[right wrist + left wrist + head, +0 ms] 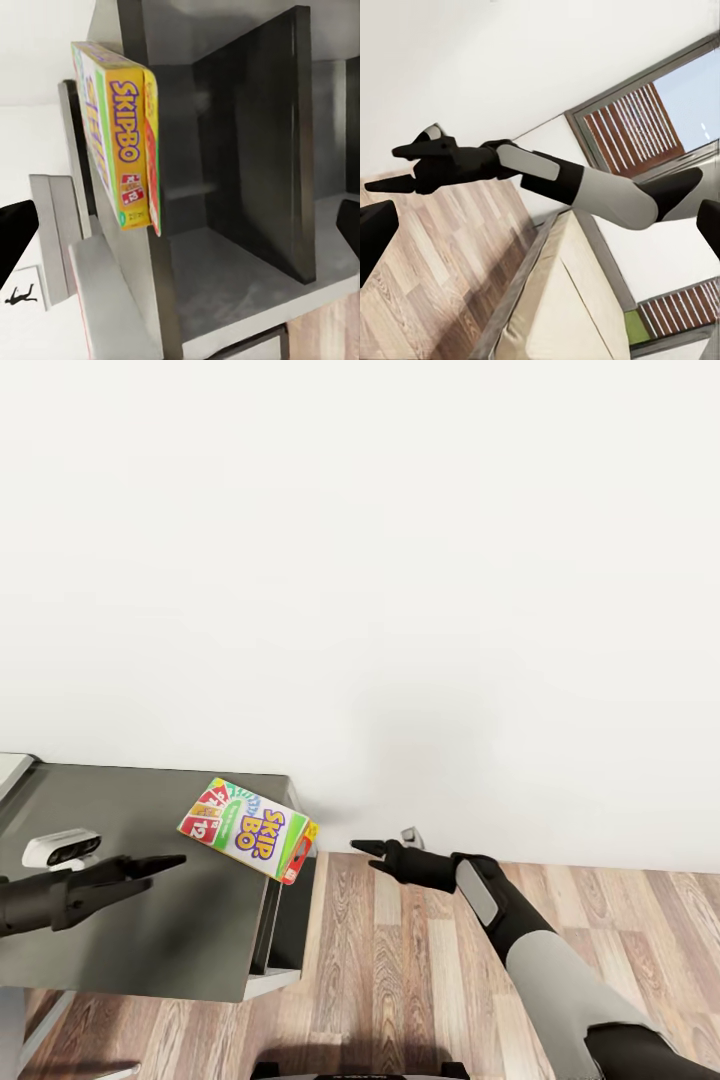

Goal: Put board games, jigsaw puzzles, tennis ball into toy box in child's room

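SKIP BO box [249, 828], white-yellow, purple lettering, overhanging table [120, 920] corner; gripper openings unclear.

So up top we've got a big plain white wall [400, 560] taking most of the head view, and under it a wood plank floor [420, 960] in brown-grey tones, with a thin pale baseboard [600, 863] where the two meet. From the left wrist view we can see a window with reddish-brown slatted blinds [634, 127] in a grey frame. In the right wrist view there's a tiny black silhouette figure [19, 297] on a white surface.
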Motion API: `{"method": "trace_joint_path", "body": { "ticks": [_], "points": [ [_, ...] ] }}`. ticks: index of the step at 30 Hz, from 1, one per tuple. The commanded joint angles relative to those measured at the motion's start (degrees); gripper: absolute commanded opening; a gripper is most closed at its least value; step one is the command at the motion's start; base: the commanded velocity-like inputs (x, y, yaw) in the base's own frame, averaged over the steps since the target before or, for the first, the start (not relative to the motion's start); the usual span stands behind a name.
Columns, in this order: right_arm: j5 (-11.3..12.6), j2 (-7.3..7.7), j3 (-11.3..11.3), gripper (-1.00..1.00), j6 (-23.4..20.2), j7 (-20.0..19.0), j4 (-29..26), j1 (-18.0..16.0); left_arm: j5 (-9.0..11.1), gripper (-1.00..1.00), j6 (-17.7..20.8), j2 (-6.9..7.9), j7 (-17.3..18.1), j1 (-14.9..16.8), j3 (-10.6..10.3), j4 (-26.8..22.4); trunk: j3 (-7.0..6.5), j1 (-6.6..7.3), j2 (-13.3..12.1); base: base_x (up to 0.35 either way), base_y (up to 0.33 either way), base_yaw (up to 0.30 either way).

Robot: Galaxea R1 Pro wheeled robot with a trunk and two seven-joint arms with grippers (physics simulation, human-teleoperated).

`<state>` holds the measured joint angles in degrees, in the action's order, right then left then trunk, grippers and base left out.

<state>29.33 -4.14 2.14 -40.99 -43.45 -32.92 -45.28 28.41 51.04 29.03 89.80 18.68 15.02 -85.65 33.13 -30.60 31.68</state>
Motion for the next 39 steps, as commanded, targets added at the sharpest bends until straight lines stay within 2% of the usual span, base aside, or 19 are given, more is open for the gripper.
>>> {"method": "trace_joint_path", "body": {
  "ticks": [1, 5, 10, 19, 29, 32, 39],
  "points": [
    [0.29, -0.04, 0.03, 1.00, -0.35, 0.06, -0.05, -0.09, 0.46, 1.00, 0.60, 0.01, 0.20, 0.03, -0.04, -0.06, 0.06, -0.02, 0.07, 0.000, 0.000, 0.000],
    [0.30, -0.60, 0.03, 1.00, -0.39, -0.17, -0.10, -0.51, 4.08, 1.00, 0.53, -0.05, 0.20, -0.06, -0.11, -0.18, 0.06, -0.02, 0.07, 0.000, 0.000, 0.000],
    [0.29, -1.32, 0.05, 1.00, -0.30, -0.28, -0.16, -0.72, 6.15, 1.00, 0.51, -0.07, 0.20, -0.24, -0.19, -0.23, 0.42, -0.46, 0.87, 0.000, 0.000, 0.000],
    [0.29, -1.65, 0.06, 1.00, -0.24, -0.40, -0.21, -1.76, 6.92, 1.00, 0.46, -0.08, 0.20, -0.39, -0.17, -0.31, 2.04, -2.44, 4.48, 0.000, 0.000, 0.000],
    [0.21, -1.78, 0.06, 1.00, -0.11, -0.41, -0.37, -2.07, 7.00, 1.00, 0.46, -0.04, 0.20, -0.40, -0.16, -0.31, 2.04, -2.44, 4.48, 0.000, 0.000, 0.000],
    [0.20, -1.81, 0.06, 1.00, -0.08, -0.41, -0.38, -2.08, 7.01, 1.00, 0.46, -0.03, 0.20, -0.41, -0.16, -0.31, 2.57, -3.09, 5.68, 0.000, 0.000, 0.000],
    [0.20, -1.84, 0.06, 1.00, -0.02, -0.41, -0.39, -2.09, 7.04, 1.00, 0.38, 0.00, 0.20, -0.71, -0.11, -0.31, 2.57, -3.09, 5.68, 0.000, 0.000, 0.000]
  ]
}}
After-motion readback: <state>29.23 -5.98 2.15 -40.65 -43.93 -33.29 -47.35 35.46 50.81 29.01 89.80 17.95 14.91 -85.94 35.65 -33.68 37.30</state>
